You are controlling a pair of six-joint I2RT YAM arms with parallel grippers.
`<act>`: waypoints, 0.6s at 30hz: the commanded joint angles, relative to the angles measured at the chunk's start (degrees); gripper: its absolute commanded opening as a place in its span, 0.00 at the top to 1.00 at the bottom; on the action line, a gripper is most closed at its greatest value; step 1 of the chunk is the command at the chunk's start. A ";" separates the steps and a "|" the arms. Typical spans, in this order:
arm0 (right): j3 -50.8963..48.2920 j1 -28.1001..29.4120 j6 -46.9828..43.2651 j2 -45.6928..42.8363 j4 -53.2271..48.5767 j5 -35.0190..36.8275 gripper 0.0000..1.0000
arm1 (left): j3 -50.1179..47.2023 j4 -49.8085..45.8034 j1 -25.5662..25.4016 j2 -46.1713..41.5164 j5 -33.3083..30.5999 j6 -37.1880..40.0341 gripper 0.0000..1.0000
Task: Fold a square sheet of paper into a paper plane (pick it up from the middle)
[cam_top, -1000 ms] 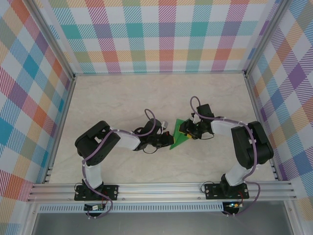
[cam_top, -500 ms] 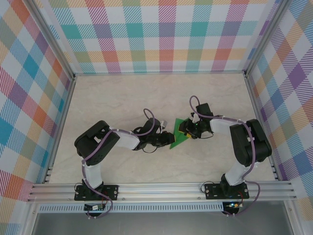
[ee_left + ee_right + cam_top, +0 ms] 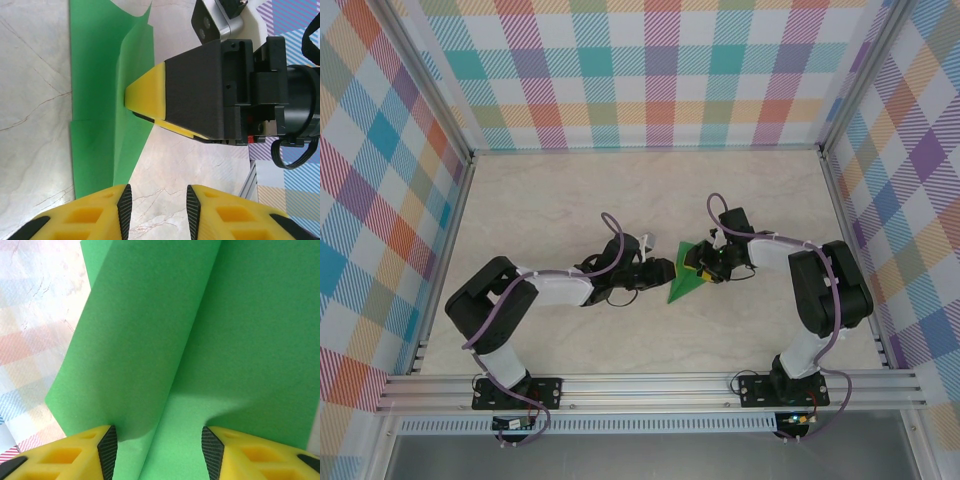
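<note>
The square sheet of paper (image 3: 682, 287), creased by then into a narrow green wedge, lay on the tabletop (image 3: 570, 200) between the two arms. The right gripper (image 3: 159, 450) was down on it. Its jaws stood about half apart, astride a raised fold, and clamped nothing that I could see. The left gripper (image 3: 155, 212) was held raised just beside the paper's edge, jaws parted a little with only bare tabletop between them.

From where I stood, the loose upper layer looked like the weak spot. It stood up off the sheet instead of lying pressed, so if the right gripper let up or slid, I reckoned the fold would spring open. The tabletop looked smooth, and a sideways nudge from the left gripper could have skated the whole wedge along rather than getting under its thin edge. With so narrow a gap, those jaws might also have caught a single layer and pulled the crease crooked. The two grippers were close enough that a careless reach could have knocked one into the other.
</note>
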 commanded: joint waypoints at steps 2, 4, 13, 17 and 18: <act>-0.17 -0.28 0.48 3.25 -4.38 6.46 0.46 | 2.64 2.23 0.20 1.60 2.73 0.28 0.66; 0.07 -0.28 0.65 3.88 -4.79 6.33 0.45 | 4.38 -0.56 0.03 2.87 3.17 0.55 0.67; 0.54 -0.18 1.07 5.18 -6.49 7.38 0.44 | 9.42 -3.87 -0.49 8.49 6.23 1.11 0.79; 0.72 -0.18 1.36 5.87 -6.98 7.69 0.44 | 10.39 -5.62 -0.53 10.12 5.82 1.23 0.83; 0.76 -0.18 1.36 6.07 -7.19 7.86 0.44 | 10.55 -6.11 -0.49 10.34 5.54 1.47 0.83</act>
